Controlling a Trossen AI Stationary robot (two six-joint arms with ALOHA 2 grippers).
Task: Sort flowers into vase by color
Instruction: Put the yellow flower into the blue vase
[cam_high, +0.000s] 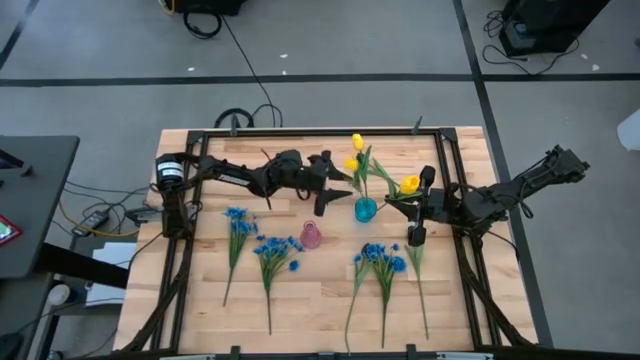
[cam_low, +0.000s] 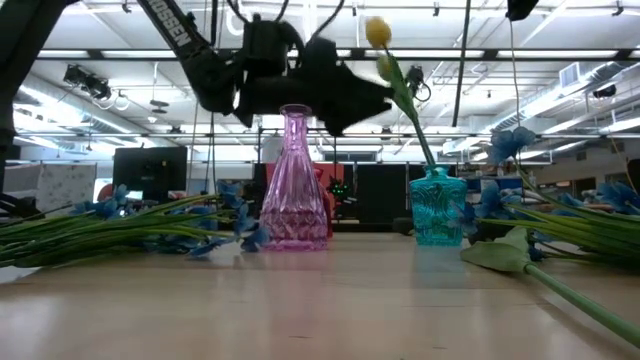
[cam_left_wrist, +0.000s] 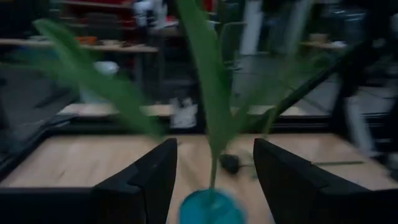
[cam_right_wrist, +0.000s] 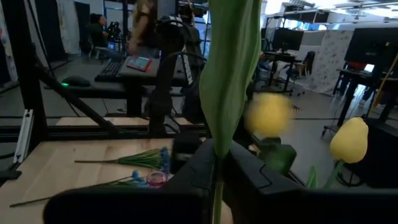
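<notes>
Pinched between the right gripper's (cam_right_wrist: 214, 171) closed fingers stands a green-stemmed yellow tulip (cam_right_wrist: 268, 114). Beyond it, two yellow tulips (cam_high: 354, 152) stand in the teal vase (cam_high: 365, 210). Just left of that vase the left gripper (cam_left_wrist: 211, 180) hangs with fingers spread, holding nothing; "ROSSEN" is legible on the left arm.

Right gripper (cam_right_wrist: 214, 163) jaws clamped on yellow tulip (cam_right_wrist: 268, 114) stem; blue flowers (cam_right_wrist: 140, 158) on table (cam_right_wrist: 62, 162).

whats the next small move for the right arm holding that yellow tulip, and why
Probably carry the yellow tulip leftward until its stem end hangs over the teal vase, then lower it. The right gripper is shut on its stem beside that vase, which already holds yellow tulips. The open left gripper is close by, so move gently.
</notes>
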